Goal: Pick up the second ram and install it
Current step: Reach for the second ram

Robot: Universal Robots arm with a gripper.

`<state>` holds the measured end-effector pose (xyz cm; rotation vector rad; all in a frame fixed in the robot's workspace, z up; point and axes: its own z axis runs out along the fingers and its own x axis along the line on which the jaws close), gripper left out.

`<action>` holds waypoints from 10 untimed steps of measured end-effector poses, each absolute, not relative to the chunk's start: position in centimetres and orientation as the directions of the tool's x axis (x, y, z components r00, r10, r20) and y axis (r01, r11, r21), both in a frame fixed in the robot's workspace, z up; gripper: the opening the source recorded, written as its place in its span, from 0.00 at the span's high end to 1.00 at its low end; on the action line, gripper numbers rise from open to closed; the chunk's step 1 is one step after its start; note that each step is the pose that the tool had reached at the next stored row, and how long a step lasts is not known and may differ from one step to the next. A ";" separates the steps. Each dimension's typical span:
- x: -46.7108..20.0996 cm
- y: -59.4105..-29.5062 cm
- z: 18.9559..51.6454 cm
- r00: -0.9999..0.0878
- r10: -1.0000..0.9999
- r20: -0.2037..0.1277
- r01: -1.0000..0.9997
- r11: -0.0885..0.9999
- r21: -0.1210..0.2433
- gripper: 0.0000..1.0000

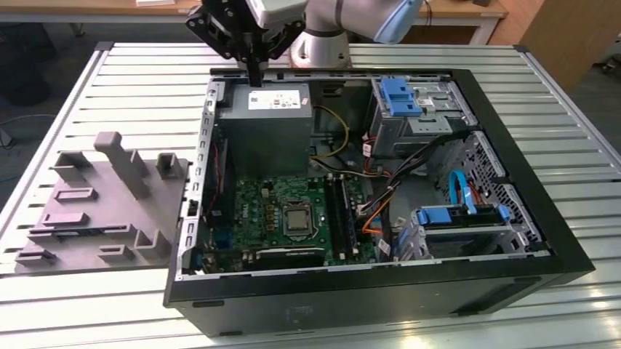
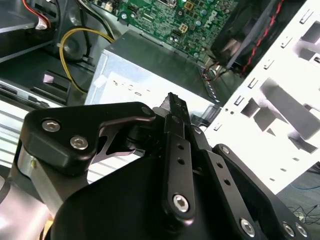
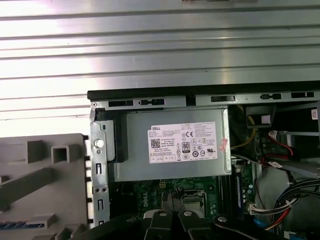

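- The second ram [image 1: 73, 232] sits in the grey holder [image 1: 116, 196], lower left of the exterior view, its long axis running roughly left to right across the frame.
- It is well apart from the gripper [image 1: 254, 81], which hangs at upper centre over the power supply [image 1: 264, 131], fingers pressed together.
- One stick, one holder, one open computer case [image 1: 388, 294].

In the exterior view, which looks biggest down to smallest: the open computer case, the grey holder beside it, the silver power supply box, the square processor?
1. computer case
2. grey holder
3. power supply box
4. processor
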<state>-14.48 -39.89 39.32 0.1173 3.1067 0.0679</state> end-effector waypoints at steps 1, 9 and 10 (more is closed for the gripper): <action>-14.7 -39.9 39.3 -0.997 0.076 -0.031 0.075 0.996 0.045 0.89; -16.5 -39.9 39.3 -0.996 0.076 -0.036 0.075 0.996 0.045 0.89; -16.7 -39.9 39.3 -0.996 0.076 -0.037 0.075 0.996 0.045 0.89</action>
